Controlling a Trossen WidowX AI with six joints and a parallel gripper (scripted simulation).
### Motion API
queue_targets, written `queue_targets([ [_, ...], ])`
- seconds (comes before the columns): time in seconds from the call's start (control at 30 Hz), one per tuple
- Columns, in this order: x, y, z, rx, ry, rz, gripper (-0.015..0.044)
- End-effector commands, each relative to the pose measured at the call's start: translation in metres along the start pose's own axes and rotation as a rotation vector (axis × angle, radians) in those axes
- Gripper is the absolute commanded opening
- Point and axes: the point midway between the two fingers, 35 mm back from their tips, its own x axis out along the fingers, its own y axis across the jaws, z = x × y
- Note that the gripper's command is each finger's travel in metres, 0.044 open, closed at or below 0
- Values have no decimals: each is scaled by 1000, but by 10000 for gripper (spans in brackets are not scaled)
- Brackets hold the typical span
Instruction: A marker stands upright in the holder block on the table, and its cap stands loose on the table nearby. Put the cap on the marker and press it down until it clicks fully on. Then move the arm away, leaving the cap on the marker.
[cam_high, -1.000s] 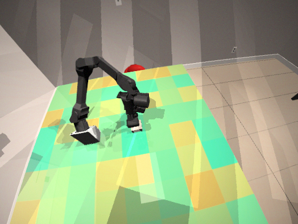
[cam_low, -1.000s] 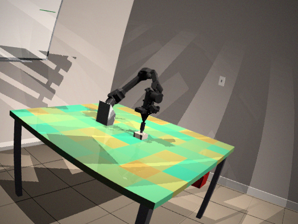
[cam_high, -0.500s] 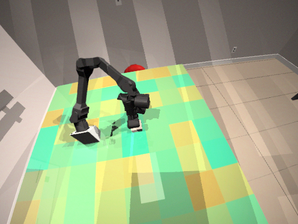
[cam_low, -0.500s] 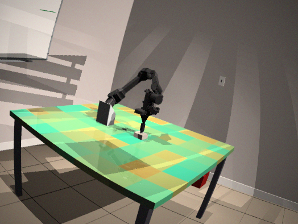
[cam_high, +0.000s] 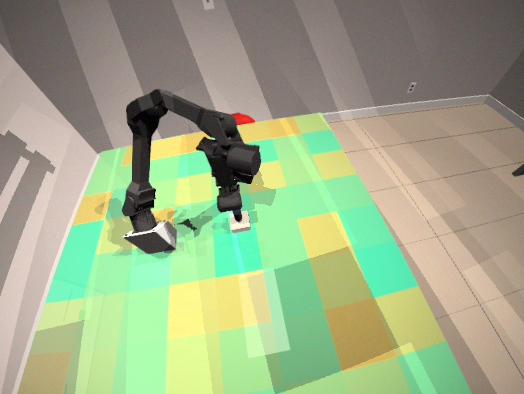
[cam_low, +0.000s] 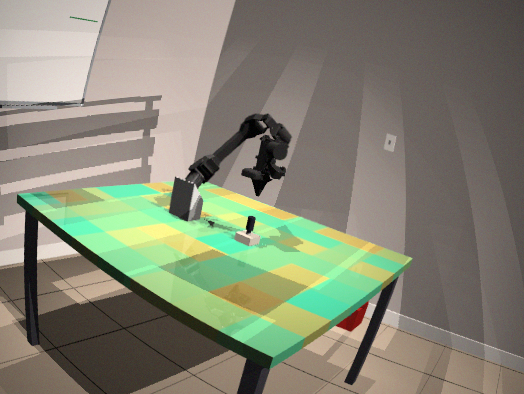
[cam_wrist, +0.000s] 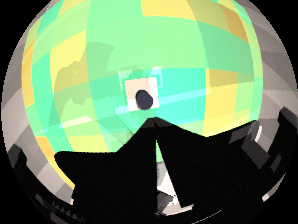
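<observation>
The white holder block (cam_high: 240, 226) (cam_low: 247, 238) (cam_wrist: 132, 91) sits on the table. The marker (cam_low: 249, 231) stands upright in it, a narrow dark stem under the wider dark cap (cam_low: 251, 221) (cam_wrist: 144, 100). The cap sits on top of the marker; whether it is fully seated cannot be told. No loose cap shows on the table. My gripper (cam_low: 258, 194) (cam_wrist: 152, 121) is shut and empty, fingertips together and pointing down. It hangs above the cap with a visible gap in the exterior view. In the top view the wrist hides the fingertips.
The arm's base (cam_high: 152, 239) (cam_low: 185, 200) stands on the patchwork-coloured table (cam_high: 220, 360) (cam_low: 150, 260), to the left of the block. Arm shadows fall around the block. A red object (cam_high: 243, 118) (cam_low: 353, 318) is beyond the table, below its top.
</observation>
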Motion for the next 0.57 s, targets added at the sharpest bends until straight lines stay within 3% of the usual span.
queue_targets([
  [0.0, -7, 2, -2, -4, 12, 1, 26],
  [0.53, -7, 2, -2, -4, 12, 1, 440],
])
